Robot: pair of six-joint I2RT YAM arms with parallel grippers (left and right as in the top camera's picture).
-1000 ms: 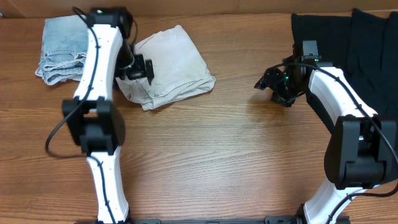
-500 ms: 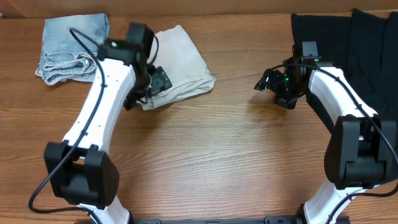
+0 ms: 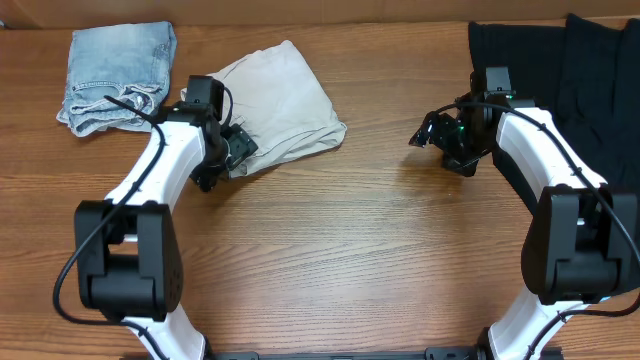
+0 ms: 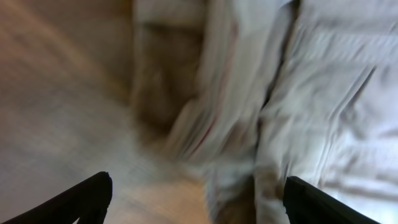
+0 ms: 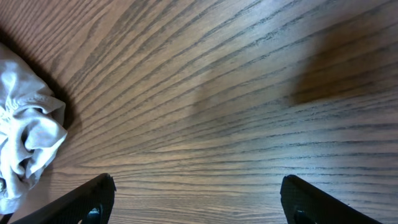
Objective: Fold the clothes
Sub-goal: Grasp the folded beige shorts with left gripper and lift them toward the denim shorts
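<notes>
Cream cotton shorts [image 3: 285, 100] lay in a loosely folded, rumpled bundle on the wooden worktop [image 3: 350, 250]. They sat close to its far edge and left of its middle, just beside a denim garment [image 3: 110, 75] at the far-left corner and well apart from the black garments [image 3: 570, 60] at the far-right corner. The bundle's longer axis ran roughly along the far edge, slightly skewed, with one corner pointing toward the near-left. The left gripper [image 3: 233, 150] hung over that near-left corner of the bundle. The left wrist view, though blurred, showed its jaws spread wide with nothing between them, layered cloth edges below and to the right, and bare wood to the left. The right gripper [image 3: 428, 130] stood over bare wood to the right of the shorts, near but clear of the bundle's right corner, its jaws likewise wide apart and empty. The left gripper was thus much the nearer, and the cloth extended from it toward the far edge and the right. Judged from this layout, any further fold or tidying would start at the near-left corner, where the stacked edges could slip apart if pinched unevenly.
</notes>
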